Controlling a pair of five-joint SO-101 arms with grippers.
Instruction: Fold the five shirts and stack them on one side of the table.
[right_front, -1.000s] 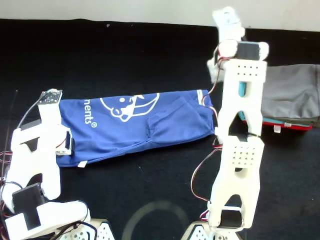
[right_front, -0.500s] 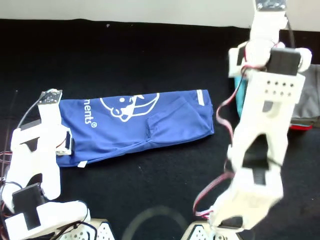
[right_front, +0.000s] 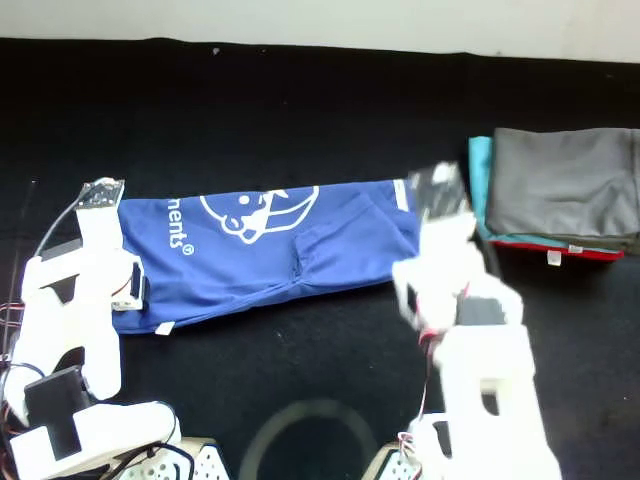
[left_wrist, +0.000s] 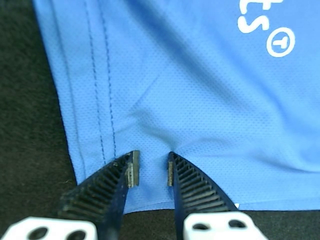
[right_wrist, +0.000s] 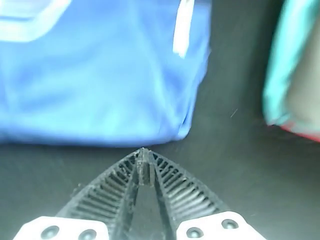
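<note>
Blue shirt stretched across the tabletop, a gripper at each end!

The blue shirt (right_front: 270, 250) lay folded into a long band, its long axis running left to right across the middle of the black tabletop (right_front: 300, 110), the right end angled slightly toward the far edge and its white label (right_front: 402, 193) at that end. The left gripper (left_wrist: 150, 170) sat low over the stitched hem (left_wrist: 102, 100) at the shirt's left end, jaws a narrow gap apart with bare fabric between them, clamping nothing. The right gripper (right_wrist: 143, 167) was pressed fully together and empty, over bare tabletop just beside the shirt's right end. By the right edge rested the stack of folded shirts (right_front: 565, 185), grey on top, teal and red beneath, apart from the blue one.
</note>
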